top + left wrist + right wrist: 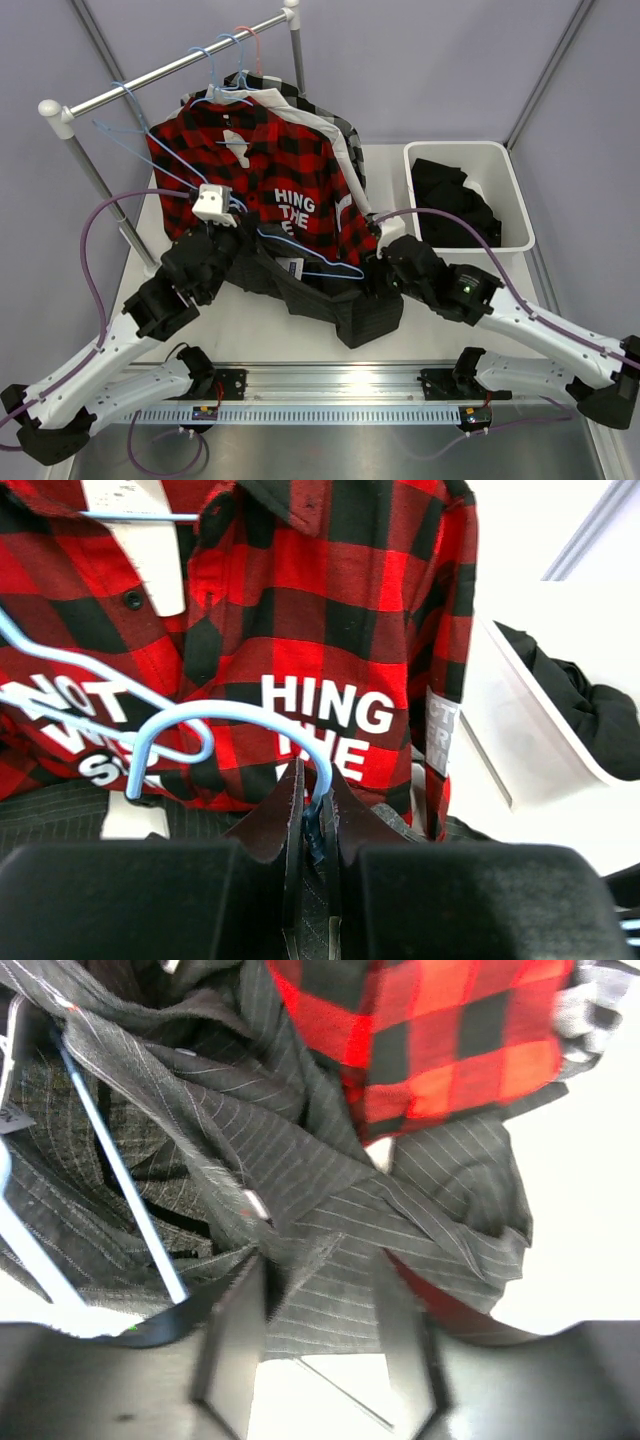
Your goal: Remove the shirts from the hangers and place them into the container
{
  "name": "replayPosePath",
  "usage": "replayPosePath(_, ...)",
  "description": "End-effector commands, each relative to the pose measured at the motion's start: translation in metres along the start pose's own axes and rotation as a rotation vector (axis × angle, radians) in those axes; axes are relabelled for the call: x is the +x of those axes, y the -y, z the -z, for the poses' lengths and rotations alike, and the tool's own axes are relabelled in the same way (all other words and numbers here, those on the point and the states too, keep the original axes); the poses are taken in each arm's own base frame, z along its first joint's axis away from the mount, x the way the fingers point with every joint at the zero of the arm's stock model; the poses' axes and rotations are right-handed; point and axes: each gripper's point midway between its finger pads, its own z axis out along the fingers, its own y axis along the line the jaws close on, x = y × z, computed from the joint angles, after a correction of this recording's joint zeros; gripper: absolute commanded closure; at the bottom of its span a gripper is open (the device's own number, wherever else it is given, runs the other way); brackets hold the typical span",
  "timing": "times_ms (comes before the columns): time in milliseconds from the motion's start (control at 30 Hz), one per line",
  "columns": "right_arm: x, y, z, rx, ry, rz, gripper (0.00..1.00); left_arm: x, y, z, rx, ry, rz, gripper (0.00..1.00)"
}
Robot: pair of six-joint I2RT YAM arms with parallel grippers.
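Left gripper [312,802], bottom centre of its wrist view: jaws pressed together on the hook of a light-blue hanger [230,712]. Right gripper [320,1265], bottom of its own view: jaws stand apart, with the hem of the charcoal pinstriped shirt [300,1160] lying at the tips, not pinched.

Top view: that shirt is heaped mid-frame between the two wrists, below the plaid shirt [270,160] hung at the rail [180,65]. Hanger wire runs from the left gripper toward lower right, across the heap. Container [415,190] sits upper right with a black shirt [450,205] inside; right arm is nearer it.

Judgement: next move turns on drawing cloth rightward, along the hanger's long axis. Both forearms lie low, angled inward, wrists converging on the heap.
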Motion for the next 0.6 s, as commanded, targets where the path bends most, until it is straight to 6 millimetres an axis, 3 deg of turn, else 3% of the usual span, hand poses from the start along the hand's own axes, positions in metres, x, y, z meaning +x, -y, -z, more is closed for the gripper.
replayPosePath(0,-0.023,0.020,0.038,0.069,0.082,0.024,0.43,-0.034,0.009,0.000,0.032,0.099,0.068,1.00)
replayPosePath(133,-0.039,0.038,0.080,0.121,0.147,0.066,0.35,-0.027,0.010,0.001,0.052,0.081,0.039,1.00)
replayPosePath(233,-0.056,0.031,0.105,0.061,0.205,0.099,0.32,-0.025,0.016,0.002,0.084,0.067,0.026,1.00)
replayPosePath(300,-0.067,0.017,0.114,-0.022,0.237,0.126,0.31,-0.021,0.022,0.000,0.113,0.052,0.020,1.00)
replayPosePath(400,-0.073,-0.005,0.112,-0.121,0.225,0.171,0.28,-0.017,0.031,-0.003,0.149,0.030,0.009,1.00)
replayPosePath(567,-0.075,-0.040,0.076,-0.245,0.163,0.239,0.28,-0.013,0.037,-0.006,0.172,0.013,0.007,1.00)
